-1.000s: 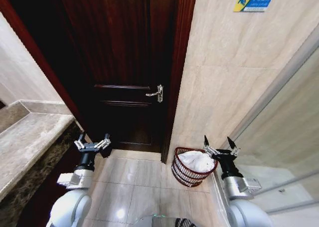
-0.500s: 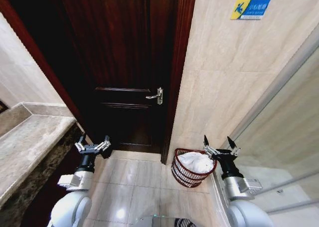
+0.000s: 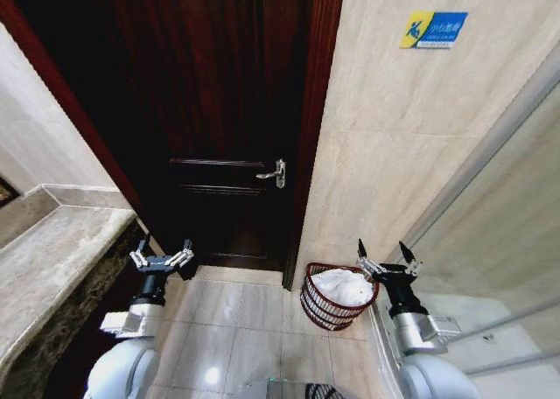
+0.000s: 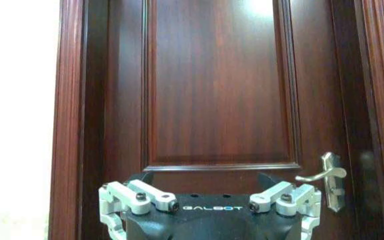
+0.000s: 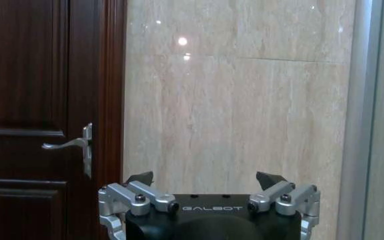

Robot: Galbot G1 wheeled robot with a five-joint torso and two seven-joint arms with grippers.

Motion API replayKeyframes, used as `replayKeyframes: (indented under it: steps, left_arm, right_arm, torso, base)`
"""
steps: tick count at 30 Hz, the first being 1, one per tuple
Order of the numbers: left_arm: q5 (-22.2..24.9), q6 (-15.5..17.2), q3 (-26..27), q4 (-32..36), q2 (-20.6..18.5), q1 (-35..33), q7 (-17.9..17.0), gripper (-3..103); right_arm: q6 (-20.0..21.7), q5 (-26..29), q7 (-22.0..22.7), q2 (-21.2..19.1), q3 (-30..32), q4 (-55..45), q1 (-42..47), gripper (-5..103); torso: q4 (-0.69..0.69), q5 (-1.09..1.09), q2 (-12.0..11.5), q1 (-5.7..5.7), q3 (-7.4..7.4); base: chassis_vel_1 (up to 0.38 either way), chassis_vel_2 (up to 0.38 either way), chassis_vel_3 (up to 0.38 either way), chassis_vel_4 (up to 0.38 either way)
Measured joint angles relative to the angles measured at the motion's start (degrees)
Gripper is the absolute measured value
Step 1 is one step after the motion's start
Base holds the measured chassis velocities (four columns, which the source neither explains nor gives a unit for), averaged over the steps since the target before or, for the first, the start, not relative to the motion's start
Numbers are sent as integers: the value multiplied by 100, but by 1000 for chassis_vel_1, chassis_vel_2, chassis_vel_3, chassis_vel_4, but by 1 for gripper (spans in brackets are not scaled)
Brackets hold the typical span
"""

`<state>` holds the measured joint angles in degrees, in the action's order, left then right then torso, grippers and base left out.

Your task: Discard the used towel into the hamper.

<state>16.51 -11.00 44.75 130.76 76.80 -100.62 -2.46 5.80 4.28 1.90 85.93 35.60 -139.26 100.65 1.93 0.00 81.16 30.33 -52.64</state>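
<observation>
The hamper (image 3: 325,308), a small round dark reddish-brown wire basket, stands on the floor against the beige wall, right of the door. A white towel (image 3: 343,287) lies bunched inside it, filling the top. My right gripper (image 3: 387,251) is held upright and open just right of the hamper's rim, with nothing between its fingers; it also shows open as the right gripper (image 5: 205,181) in the right wrist view. My left gripper (image 3: 161,255) stands open and empty at the left, in front of the door's foot.
A dark wooden door (image 3: 219,110) with a metal lever handle (image 3: 273,174) is straight ahead. A stone counter (image 3: 52,268) runs along the left. A glass panel with a metal frame (image 3: 490,233) borders the right. Pale floor tiles (image 3: 236,320) lie between my arms.
The whole head view has shifted a little, so the camera moved. Both grippers hold the same open pose, and the towel stays in the hamper.
</observation>
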Motion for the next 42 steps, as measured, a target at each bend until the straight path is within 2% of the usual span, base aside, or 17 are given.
replayKeyframes:
  steps: [9,42]
  left_arm:
    - [42,-128,-10,-7,8,-25,0,100]
    - [43,-141,-22,-88,17,36,14,100]
  right_arm:
    - [8,6,12,1,-10,0,-18,100]
    - [-12,-46,-17,5,13,36,68,100]
  torso:
    - [0,0,45,21,-26]
    - [0,0,-26,-12,14]
  base:
    - [0,0,0,0]
    - [10,-11,-9,11]
